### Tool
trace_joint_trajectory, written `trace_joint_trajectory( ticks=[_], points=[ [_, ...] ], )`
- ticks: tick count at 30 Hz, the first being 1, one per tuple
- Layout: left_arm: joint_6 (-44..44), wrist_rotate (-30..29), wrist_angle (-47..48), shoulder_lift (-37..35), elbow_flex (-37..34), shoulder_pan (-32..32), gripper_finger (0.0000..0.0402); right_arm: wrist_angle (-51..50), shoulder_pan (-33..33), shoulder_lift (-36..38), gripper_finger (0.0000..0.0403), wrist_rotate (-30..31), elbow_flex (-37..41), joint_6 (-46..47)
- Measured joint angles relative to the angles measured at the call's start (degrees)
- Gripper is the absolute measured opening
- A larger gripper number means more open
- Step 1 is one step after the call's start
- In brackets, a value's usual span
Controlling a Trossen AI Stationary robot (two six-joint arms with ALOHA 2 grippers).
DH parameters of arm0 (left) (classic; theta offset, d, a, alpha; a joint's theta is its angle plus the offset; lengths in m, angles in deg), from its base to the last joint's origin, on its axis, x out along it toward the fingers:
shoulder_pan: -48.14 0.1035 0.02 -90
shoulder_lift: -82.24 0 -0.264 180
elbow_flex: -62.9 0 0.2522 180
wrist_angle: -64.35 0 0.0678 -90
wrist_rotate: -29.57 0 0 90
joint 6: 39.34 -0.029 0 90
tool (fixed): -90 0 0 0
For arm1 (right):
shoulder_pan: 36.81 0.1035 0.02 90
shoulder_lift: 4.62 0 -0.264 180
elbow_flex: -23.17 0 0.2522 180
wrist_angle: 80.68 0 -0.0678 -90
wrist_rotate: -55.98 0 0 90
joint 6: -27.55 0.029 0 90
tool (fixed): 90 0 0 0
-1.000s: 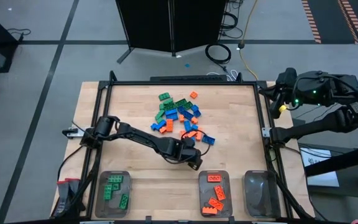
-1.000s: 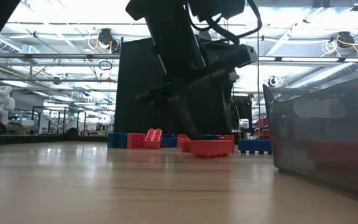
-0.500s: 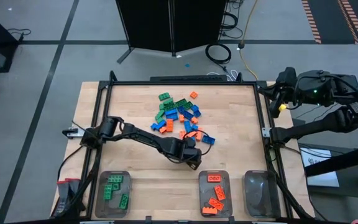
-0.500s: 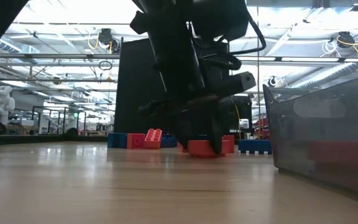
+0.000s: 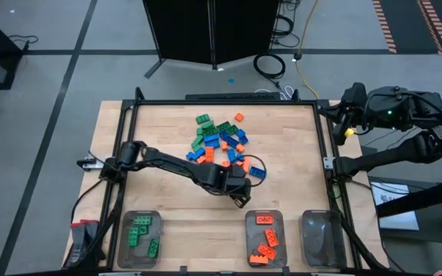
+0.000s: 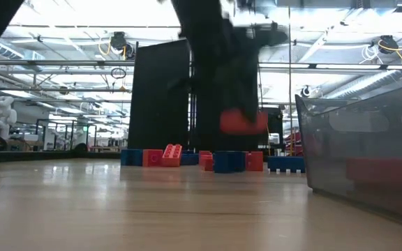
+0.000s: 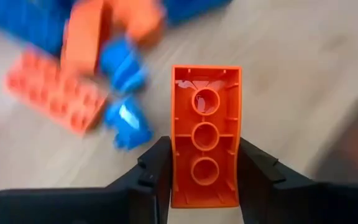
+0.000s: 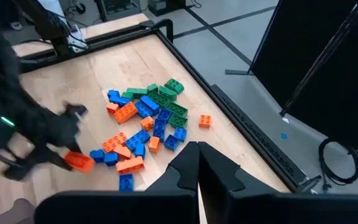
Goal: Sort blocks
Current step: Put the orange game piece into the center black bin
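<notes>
Wooden and framed in black rail, the desk (image 5: 159, 130) is carrying a loose heap of green, orange and blue blocks (image 5: 222, 146) near its middle, with three clear trays along the near edge: a green tray (image 5: 139, 238), an orange tray (image 5: 264, 238) and a third tray (image 5: 321, 239) that is looking empty from above. Moments ago the left gripper (image 7: 205, 163) was down among the heap's near fringe with its jaws wide; now those jaws are clamping an orange block (image 7: 206, 134) by its long sides, hollow underside facing the wrist camera, and the low view is showing that block lifting clear of the wood, so the pick appears made and the carry to the orange tray is likely next. Off past the desk's right rail, the right gripper (image 8: 198, 163) is waiting with its jaws pressed together, empty. Motion is smearing the lifted block and arm in the low view, and from overhead the arm is hiding the held block altogether.
</notes>
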Motion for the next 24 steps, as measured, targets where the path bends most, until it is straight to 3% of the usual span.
trace_joint_trajectory(
  ticks=[4, 8, 12, 16, 21, 24],
  points=[
    [-2.8, -3.7, 0.5, -6.0, 2.1, -0.8, 0.0121, -0.5, 0.0, 0.3, 0.0, 0.1, 0.0, 0.0],
    [-11.6, -3.2, -12.7, -11.6, 2.3, -2.3, 0.0121, -0.7, 0.0, 0.6, 0.0, 0.1, 0.0, -0.2],
    [-21.3, 2.6, -24.7, -11.6, 2.1, -4.2, 0.0121, -0.7, 0.0, 0.6, 0.0, 0.1, 0.0, -0.2],
    [-28.0, 7.0, -29.5, -8.5, 2.1, -5.3, 0.0121, -0.7, 0.0, 0.6, 0.0, 0.1, 0.0, -0.2],
    [-29.3, 20.0, -37.9, -3.0, 1.9, -4.8, 0.0121, -0.8, 0.0, 0.6, 0.0, 0.1, 0.0, -0.5],
    [-25.7, 27.1, -42.6, -0.5, 2.1, -3.9, 0.0121, -0.9, 0.0, 0.6, 0.0, 0.0, 0.0, -0.6]
  ],
)
